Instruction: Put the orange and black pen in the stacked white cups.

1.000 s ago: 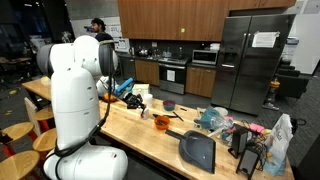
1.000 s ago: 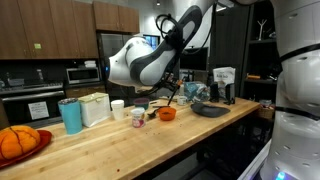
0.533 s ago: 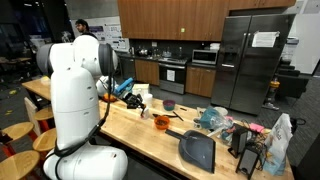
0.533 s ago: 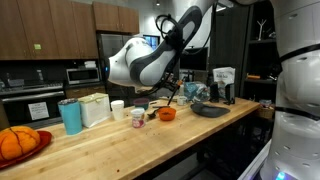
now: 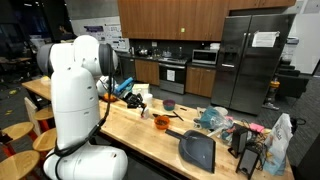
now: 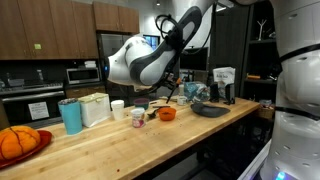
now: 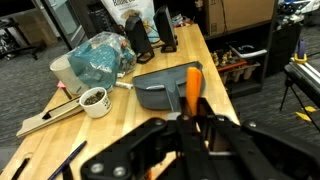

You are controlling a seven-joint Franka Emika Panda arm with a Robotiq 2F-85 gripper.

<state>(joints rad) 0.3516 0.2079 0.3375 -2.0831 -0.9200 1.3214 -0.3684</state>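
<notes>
My gripper (image 7: 195,120) comes in from the bottom of the wrist view and is shut on the orange and black pen (image 7: 192,88), whose orange shaft sticks up past the fingers. In both exterior views the gripper (image 5: 136,99) (image 6: 171,93) hangs above the wooden table. The white cups (image 6: 117,109) stand on the table, to the left of the gripper and apart from it. They do not show in the wrist view.
A grey dustpan (image 7: 160,88) (image 5: 197,151) lies on the table beyond the pen. Nearby are a small white cup of dark beans (image 7: 93,100), a teal bag (image 7: 100,55), an orange cup (image 5: 161,122) (image 6: 167,114), a teal cup (image 6: 70,115) and a white box (image 6: 95,108).
The arm, the gripper and the pen have not visibly moved. A person at the back of the room has moved to the left.
</notes>
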